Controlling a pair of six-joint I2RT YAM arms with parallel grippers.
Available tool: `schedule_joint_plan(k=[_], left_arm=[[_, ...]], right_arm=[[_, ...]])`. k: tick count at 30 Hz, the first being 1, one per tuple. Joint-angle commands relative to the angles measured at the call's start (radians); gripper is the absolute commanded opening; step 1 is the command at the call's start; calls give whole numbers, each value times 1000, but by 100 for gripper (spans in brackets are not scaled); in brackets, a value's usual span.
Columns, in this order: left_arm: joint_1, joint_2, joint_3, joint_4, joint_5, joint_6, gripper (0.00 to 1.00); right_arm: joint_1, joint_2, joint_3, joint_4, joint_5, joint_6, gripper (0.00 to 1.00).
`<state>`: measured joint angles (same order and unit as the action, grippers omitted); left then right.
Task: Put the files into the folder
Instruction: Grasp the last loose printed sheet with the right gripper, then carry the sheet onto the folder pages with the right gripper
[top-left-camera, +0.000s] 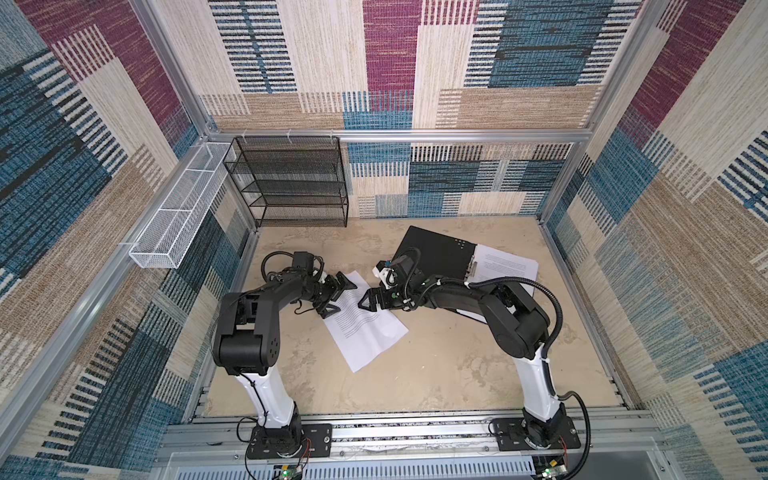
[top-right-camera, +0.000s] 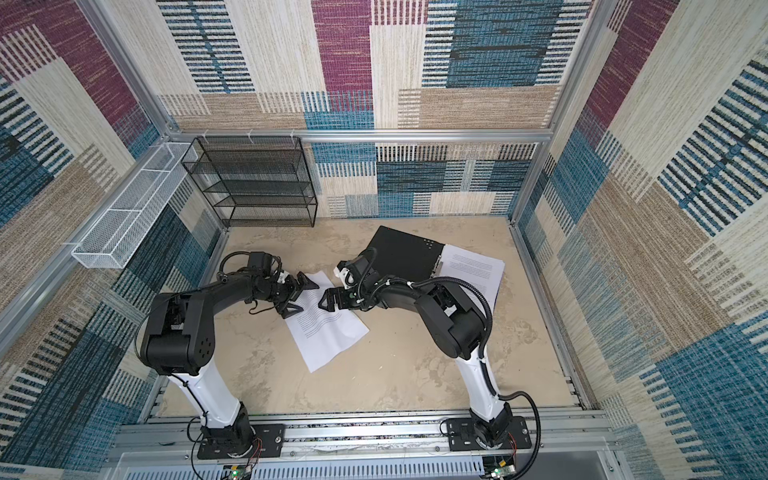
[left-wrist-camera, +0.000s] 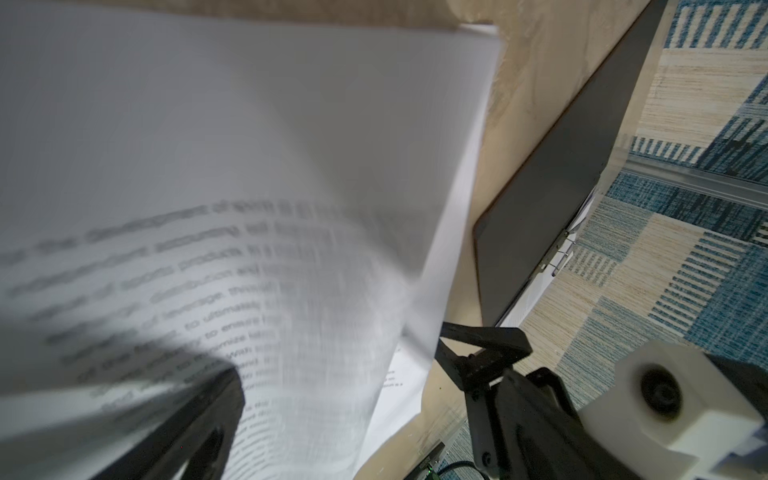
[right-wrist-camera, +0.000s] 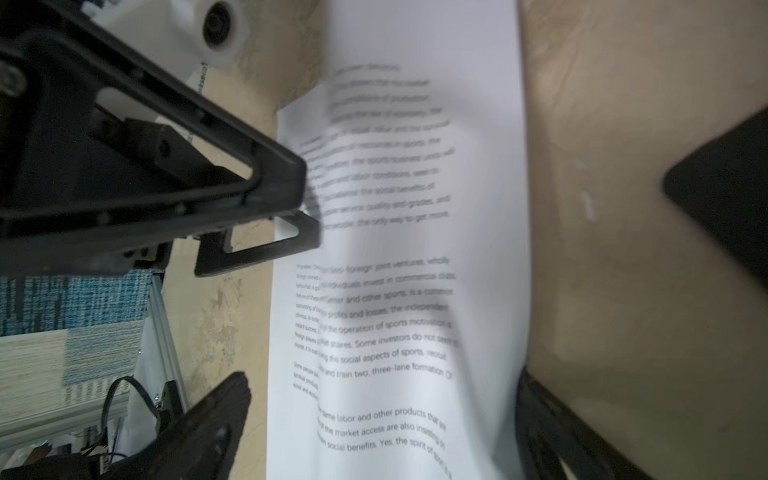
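Note:
The folder (top-left-camera: 432, 253) (top-right-camera: 403, 253) lies open, black inside up, at the back right of the table; one printed sheet (top-left-camera: 507, 268) rests on its right half beside the metal clip (top-left-camera: 471, 266). More files (top-left-camera: 370, 332) (top-right-camera: 328, 332) lie loose mid-table, the top sheet bulging and blurred in both wrist views. My left gripper (top-left-camera: 338, 297) (left-wrist-camera: 374, 436) is open at their far left edge. My right gripper (top-left-camera: 368, 301) (right-wrist-camera: 380, 415) is open facing it, its fingers (right-wrist-camera: 216, 415) straddling the sheet (right-wrist-camera: 395, 291). Neither pinches the paper. The folder's edge (left-wrist-camera: 561, 187) shows beyond.
A black wire-mesh rack (top-left-camera: 291, 183) stands at the back left against the wall. A white mesh basket (top-left-camera: 174, 212) hangs on the left wall. Aluminium rails frame the beige table (top-left-camera: 436, 374), and both arm bases stand on the front rail.

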<state>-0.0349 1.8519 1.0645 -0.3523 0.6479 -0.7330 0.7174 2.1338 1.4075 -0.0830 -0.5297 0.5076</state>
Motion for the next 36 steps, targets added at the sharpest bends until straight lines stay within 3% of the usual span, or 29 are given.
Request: schedule_joint_plan(k=[1, 7, 13, 21, 24, 28, 32, 36], left_arm=[[-3, 43, -35, -106, -159, -6, 100], [7, 31, -40, -115, -155, -5, 100], [18, 18, -42, -127, -166, 4, 100], [18, 2, -41, -108, -110, -9, 100], [18, -12, -30, -106, -61, -6, 100], [17, -61, 16, -115, 72, 7, 100], [18, -207, 133, -259, 104, 83, 100], [18, -325, 244, -402, 95, 217, 100]], right_arm=[[-12, 14, 8, 50, -127, 74, 100], [-46, 52, 43, 135, -240, 149, 99], [-72, 29, 19, 140, -213, 164, 90], [-70, 47, 10, 132, -194, 172, 55], [-70, 51, 22, 103, -172, 163, 35], [-71, 27, 49, 58, -176, 142, 2], [-118, -139, -5, 32, -148, 124, 0], [-240, -365, -88, -40, -107, 91, 0]])
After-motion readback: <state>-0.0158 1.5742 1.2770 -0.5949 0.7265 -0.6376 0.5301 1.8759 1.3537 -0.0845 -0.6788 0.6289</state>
